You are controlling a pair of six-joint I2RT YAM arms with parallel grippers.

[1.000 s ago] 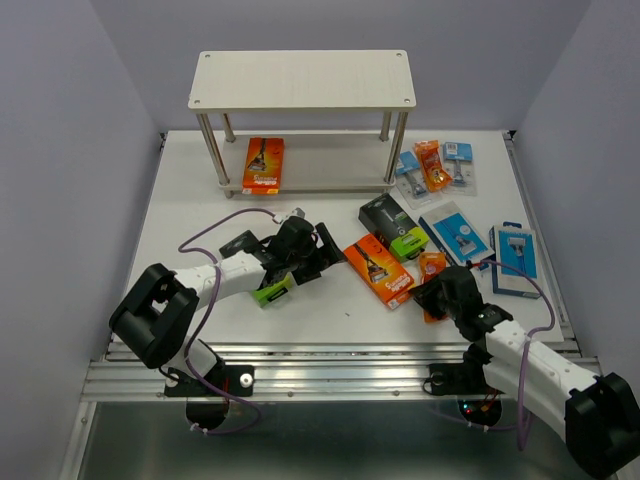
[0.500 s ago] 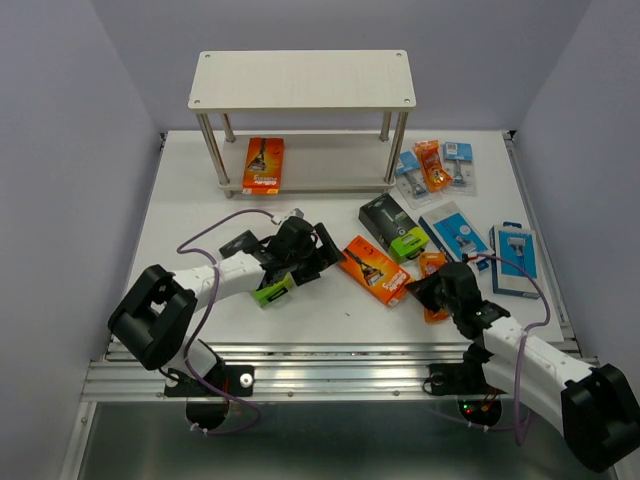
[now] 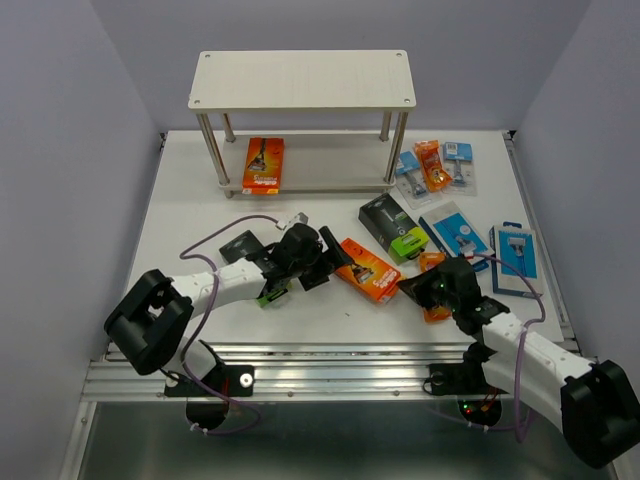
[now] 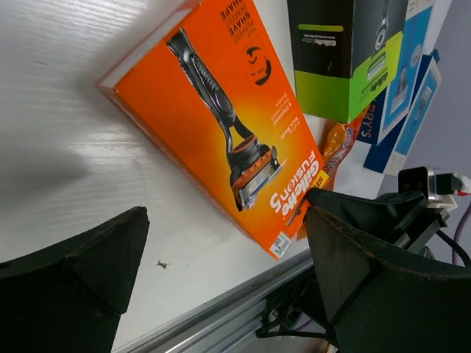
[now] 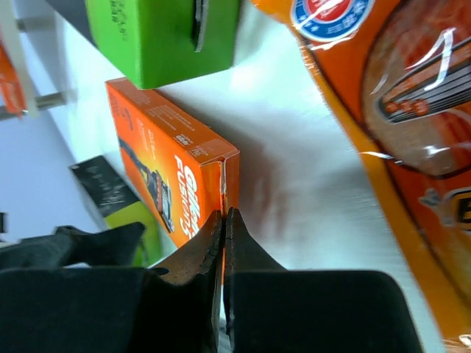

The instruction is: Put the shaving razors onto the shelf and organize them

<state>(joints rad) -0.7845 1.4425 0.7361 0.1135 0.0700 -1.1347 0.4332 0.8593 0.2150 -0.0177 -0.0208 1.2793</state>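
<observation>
Surroundings: black-and-green box (image 3: 392, 226) just beyond the item; orange flat pack (image 3: 433, 290) and blue boxes (image 3: 455, 236) to its right; shelf (image 3: 300, 80) at the far side, with one orange pack (image 3: 264, 164) on the lower board. Item: orange razor box (image 3: 368, 270), tilted, right end off the table, printed razor facing up. Left gripper (image 4: 224, 212): fingers spread wide, box in the gap. Right gripper (image 5: 223, 217): fingers pressed together, pinching the box's near right corner.

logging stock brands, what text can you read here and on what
"Gillette Fusion5" on the orange box.
"Gillette" on the black-and-green box; its other print is too small.
"RY'S", cut off, on a blue box.
Other blue packs and the far orange box: too small to read.
</observation>
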